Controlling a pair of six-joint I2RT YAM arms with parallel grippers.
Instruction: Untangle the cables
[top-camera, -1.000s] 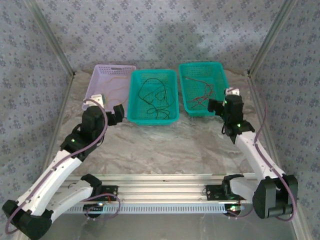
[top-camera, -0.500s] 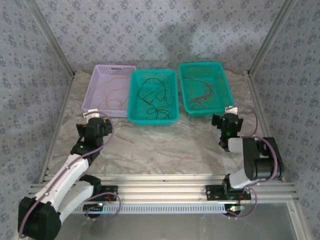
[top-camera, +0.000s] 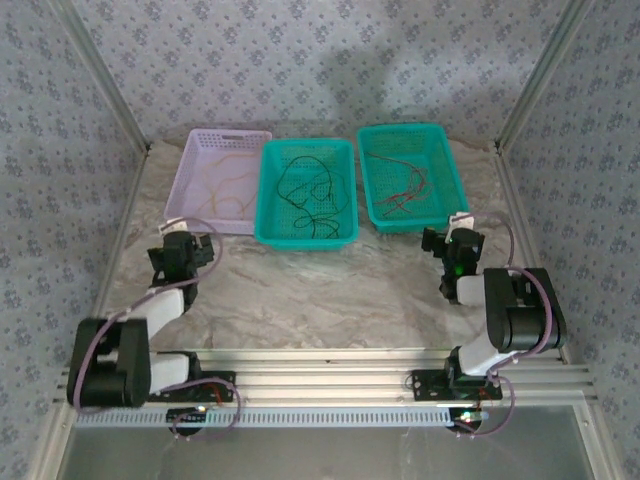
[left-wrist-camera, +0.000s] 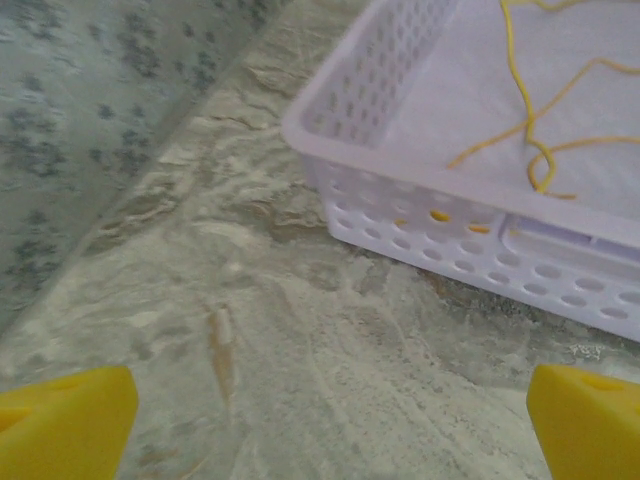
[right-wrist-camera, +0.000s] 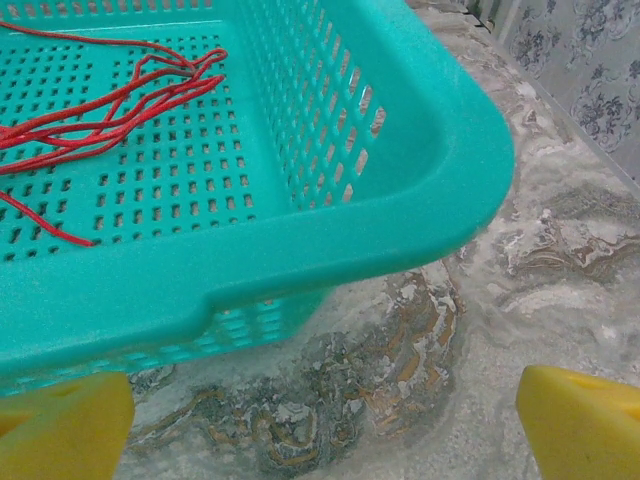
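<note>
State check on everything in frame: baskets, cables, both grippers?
left gripper: fingers open, empty
right gripper: fingers open, empty
lavender basket: upright, yellow cable inside
middle teal basket: upright, black cable inside
right teal basket: upright, red cable inside
yellow cable: loose, looped
black cable: loose, looped
red cable: loose, folded strands

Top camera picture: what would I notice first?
Three baskets stand in a row at the far side of the table. The lilac basket on the left holds a yellow wire, the middle teal basket holds a black wire, and the right teal basket holds red wires. The left tool and right tool are open, just in front of the outer baskets.
</note>
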